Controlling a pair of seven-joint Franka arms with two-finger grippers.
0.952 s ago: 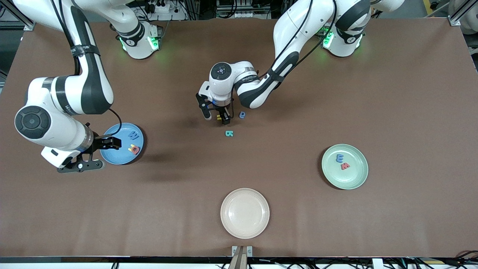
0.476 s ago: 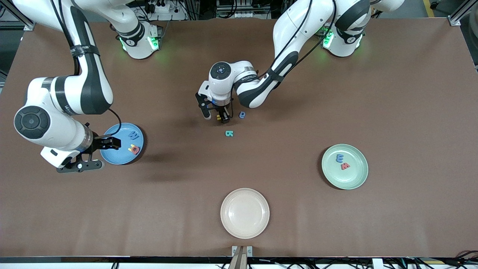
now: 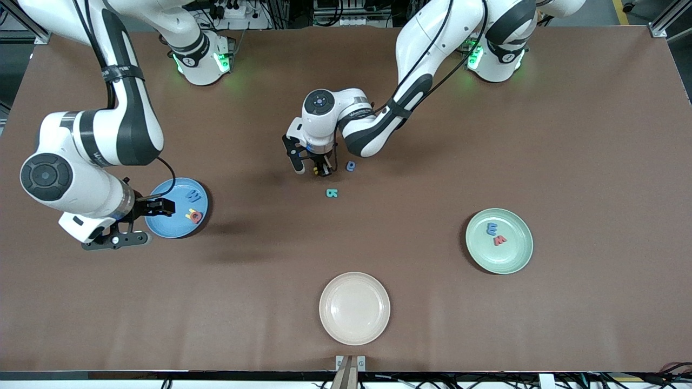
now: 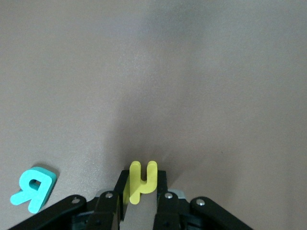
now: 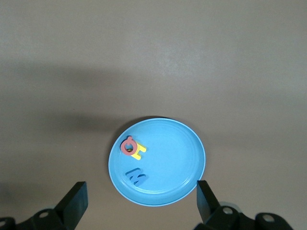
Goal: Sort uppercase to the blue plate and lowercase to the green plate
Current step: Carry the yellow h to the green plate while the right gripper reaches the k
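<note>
While my left gripper [image 4: 140, 199] pinches the yellow h [image 4: 141, 180] across its sides at upper centre of the front view, my right gripper [image 3: 143, 221], spread wide and empty, waits over the blue plate [image 3: 162, 227]. Unless held firmly, the h could twist free before the green plate [image 3: 513, 259] at right.

Left hand [image 3: 319, 170], closed on the yellow h [image 4: 140, 182], no farther up from the table.
</note>
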